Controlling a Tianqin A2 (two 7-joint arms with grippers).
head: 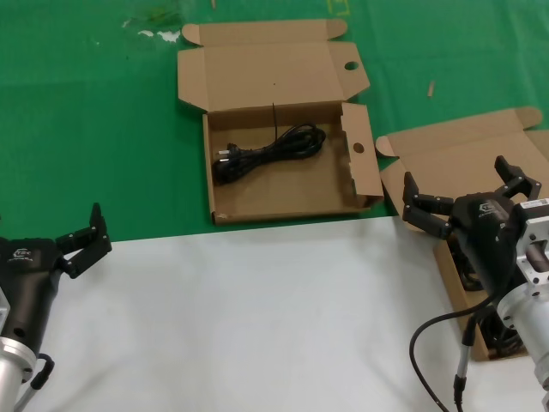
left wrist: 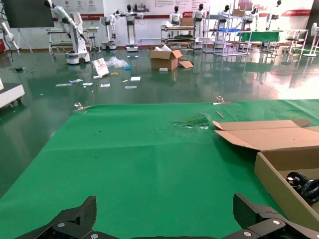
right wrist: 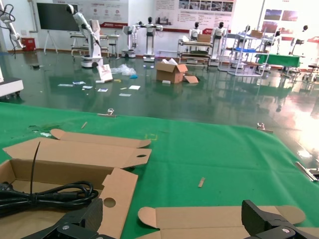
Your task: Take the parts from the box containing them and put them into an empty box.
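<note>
The shallow box with round holes in its flaps [head: 364,163] lies open in the middle of the green mat, and one coiled black cord [head: 270,150] rests inside it. The slanted box [head: 463,150] sits at the right, largely hidden by my right arm. Dark cords [head: 504,342] show in it beside the arm. Over this box hangs my right gripper [head: 455,176], open and holding nothing. The right wrist view shows its open gripper [right wrist: 172,221] above the slanted box's lid [right wrist: 214,219], with the holed box [right wrist: 117,191] and cord [right wrist: 50,194] beside it. Near the lower left, my left gripper [head: 79,230] stays open and empty.
A white sheet [head: 257,318] covers the near half of the table, and green mat [head: 86,129] covers the far half. In the left wrist view the open gripper [left wrist: 167,219] faces bare mat, with the holed box's wall [left wrist: 279,184] and its cord [left wrist: 304,186] to one side.
</note>
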